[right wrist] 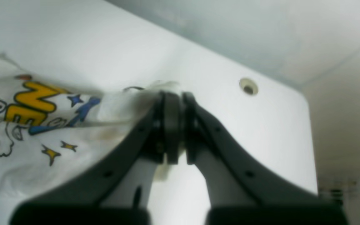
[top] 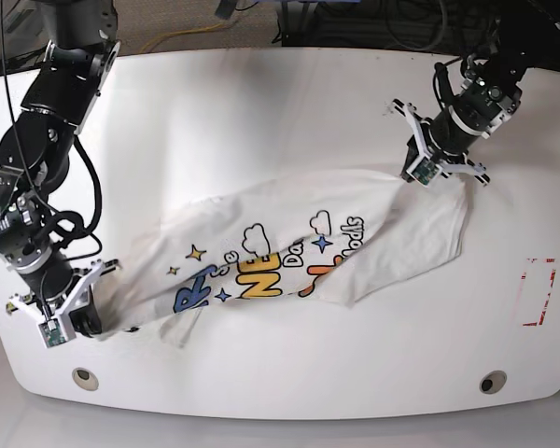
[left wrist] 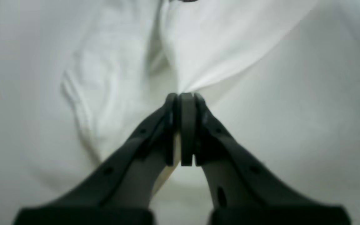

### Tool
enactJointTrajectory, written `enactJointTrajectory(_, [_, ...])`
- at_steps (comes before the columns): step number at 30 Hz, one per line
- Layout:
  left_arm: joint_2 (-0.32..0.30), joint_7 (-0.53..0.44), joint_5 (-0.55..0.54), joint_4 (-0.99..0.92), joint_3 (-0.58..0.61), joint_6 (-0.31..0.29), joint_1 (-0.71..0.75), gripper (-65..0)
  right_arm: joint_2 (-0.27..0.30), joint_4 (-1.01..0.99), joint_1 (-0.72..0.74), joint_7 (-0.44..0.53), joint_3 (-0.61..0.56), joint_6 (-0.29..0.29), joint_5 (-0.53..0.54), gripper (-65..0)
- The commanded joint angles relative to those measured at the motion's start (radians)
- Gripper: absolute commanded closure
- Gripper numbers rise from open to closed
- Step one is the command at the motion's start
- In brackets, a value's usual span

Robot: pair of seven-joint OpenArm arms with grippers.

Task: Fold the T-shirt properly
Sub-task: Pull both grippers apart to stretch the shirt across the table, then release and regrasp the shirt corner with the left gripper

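T-shirt (top: 289, 257) stretched in a long diagonal band across the middle of the table (top: 261, 112), print side up, running from the near left corner area up toward the far right. Lettering in blue, yellow and orange, with clouds and stars, bunched along the centre of the shirt; cloth there folded over itself and creased. One flap of plain white cloth hanging off the shirt's right end, lying flat toward the table's right edge.

Left gripper (top: 436, 170) at the shirt's far right end, fingers pressed together on a pinch of white cloth. In the left wrist view the left gripper (left wrist: 184, 95) shows both fingers closed flat against each other, T-shirt (left wrist: 223, 53) fanning out taut from the tips, looser wrinkles to the left of that.

Right gripper (top: 91, 317) at the shirt's near left end, close to the table's front edge. In the right wrist view the right gripper (right wrist: 172, 93) shows fingers clamped tight on a bunched bit of the T-shirt (right wrist: 36, 125), printed letters and stars spreading away to the left of the fingers.

Round hole (top: 85, 378) in the table just in front of the shirt's left end; second hole (top: 492, 382) near the front right corner. Red marking (top: 539, 291) on the table right of the shirt, well apart from it.
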Motion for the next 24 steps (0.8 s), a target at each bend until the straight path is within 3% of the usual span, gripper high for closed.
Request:
enactJointTrajectory(1, [0.017, -0.014, 0.031, 0.015, -0.001, 0.005, 0.021, 0.0, 0.015, 0.020, -0.006, 0.028, 0.038, -0.002, 0.011, 0.0])
enactJointTrajectory(9, [0.061, -0.014, 0.036, 0.013, 0.000, 0.005, 0.041, -1.3, -0.038, 0.015, -0.127, 0.028, 0.134, -0.002, 0.013, 0.0])
enactJointTrajectory(12, [0.072, -0.014, 0.036, 0.013, 0.000, 0.005, 0.046, -13.9, -0.054, 0.013, -0.158, 0.028, 0.143, -0.002, 0.008, 0.0])
enactJointTrajectory(17, [0.083, -0.017, 0.025, 0.013, 0.000, 0.007, 0.073, -53.1, -0.080, 0.013, -0.188, 0.030, 0.143, -0.002, 0.003, 0.0])
enactJointTrajectory(18, [0.092, -0.017, 0.011, 0.013, 0.000, 0.007, 0.079, -58.3, -0.083, 0.013, -0.193, 0.030, 0.143, -0.002, 0.003, 0.0])
enactJointTrajectory(20, [0.097, -0.017, -0.024, 0.018, -0.001, 0.005, 0.084, -60.8, -0.084, 0.013, -0.194, 0.030, 0.143, -0.002, 0.003, 0.0])
enactJointTrajectory(24, [0.098, -0.020, -0.179, 0.022, -0.056, 0.004, 0.090, -55.4, -0.086, 0.012, -0.196, 0.030, 0.143, -0.002, 0.005, 0.0])
